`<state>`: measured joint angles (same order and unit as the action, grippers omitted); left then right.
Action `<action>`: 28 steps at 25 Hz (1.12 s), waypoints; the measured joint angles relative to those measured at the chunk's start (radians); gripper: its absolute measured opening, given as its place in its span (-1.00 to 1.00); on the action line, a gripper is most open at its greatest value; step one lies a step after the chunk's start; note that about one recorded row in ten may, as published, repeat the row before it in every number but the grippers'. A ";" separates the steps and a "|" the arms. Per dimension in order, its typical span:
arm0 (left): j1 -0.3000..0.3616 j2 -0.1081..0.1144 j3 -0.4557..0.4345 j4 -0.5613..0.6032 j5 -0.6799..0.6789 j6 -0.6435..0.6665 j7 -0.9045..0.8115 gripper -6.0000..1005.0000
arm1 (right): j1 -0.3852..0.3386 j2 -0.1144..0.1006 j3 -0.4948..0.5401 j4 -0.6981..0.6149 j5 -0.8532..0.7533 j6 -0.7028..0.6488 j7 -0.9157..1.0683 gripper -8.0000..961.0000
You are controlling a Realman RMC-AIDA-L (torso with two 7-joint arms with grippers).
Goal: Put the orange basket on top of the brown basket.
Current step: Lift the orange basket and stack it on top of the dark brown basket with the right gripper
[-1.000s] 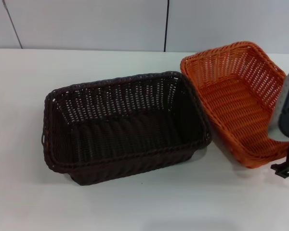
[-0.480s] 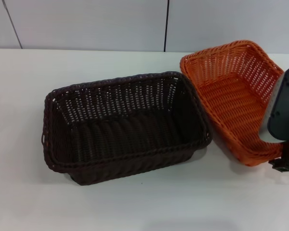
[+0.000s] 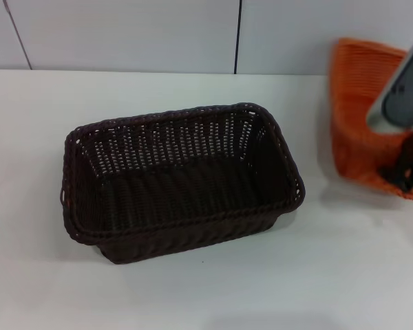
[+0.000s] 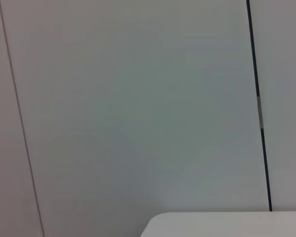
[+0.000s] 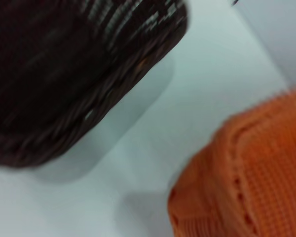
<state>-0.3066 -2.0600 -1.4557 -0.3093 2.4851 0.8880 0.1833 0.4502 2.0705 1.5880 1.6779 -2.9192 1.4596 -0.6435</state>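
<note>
The brown basket (image 3: 179, 180) stands upright on the white table (image 3: 206, 295) at the centre of the head view. The orange basket (image 3: 354, 124) hangs at the far right, lifted off the table and tipped steeply, its underside facing me. My right gripper (image 3: 405, 177) is shut on its near rim. The right wrist view shows a corner of the brown basket (image 5: 64, 74) and the orange basket's weave (image 5: 251, 168) close up, with bare table between them. My left gripper is out of view.
A pale panelled wall (image 3: 124, 34) with dark seams runs behind the table. The left wrist view shows only that wall (image 4: 138, 98) and a table corner (image 4: 222, 224).
The orange basket has left the table beside the brown basket; my right gripper has carried it up and to the right and tipped it on edge. The brown basket has not moved.
</note>
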 joint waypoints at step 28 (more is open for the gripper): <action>0.038 -0.014 0.026 -0.021 0.000 -0.001 -0.051 0.60 | 0.175 -0.103 -0.180 0.343 0.135 0.083 -0.780 -0.55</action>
<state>-0.2686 -2.0738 -1.4294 -0.3302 2.4851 0.8872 0.1323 0.6256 1.9673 1.4079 2.0211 -2.7845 1.5430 -1.4232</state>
